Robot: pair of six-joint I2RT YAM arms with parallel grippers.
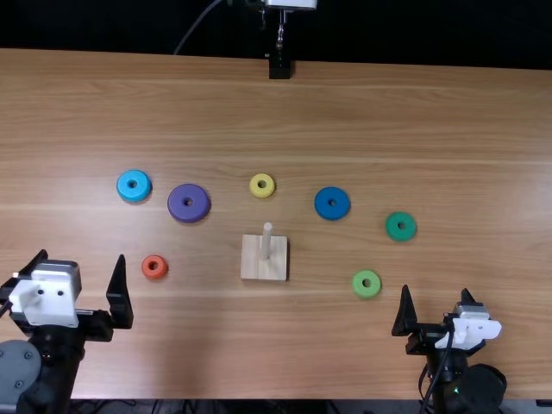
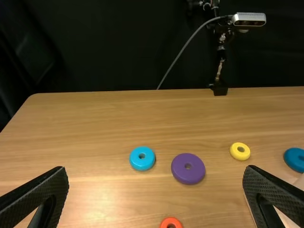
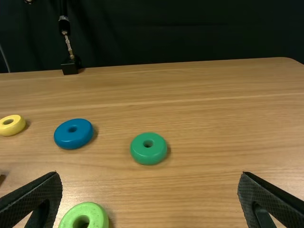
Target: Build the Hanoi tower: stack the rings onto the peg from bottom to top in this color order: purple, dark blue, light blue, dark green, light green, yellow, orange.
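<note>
The upright peg (image 1: 266,241) stands ringless on its block (image 1: 261,271), mid-table (image 1: 345,112), probably so both arms reach it; the rings (image 1: 178,204) lie apart around it, likely for easy pinching. Left gripper (image 1: 81,257) and right gripper (image 1: 435,291) have fingers spread, presumably ready. One peg, one block, seven rings.

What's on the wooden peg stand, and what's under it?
The peg stand has no rings on it. It sits on the table; whatever is right underneath is covered.
</note>
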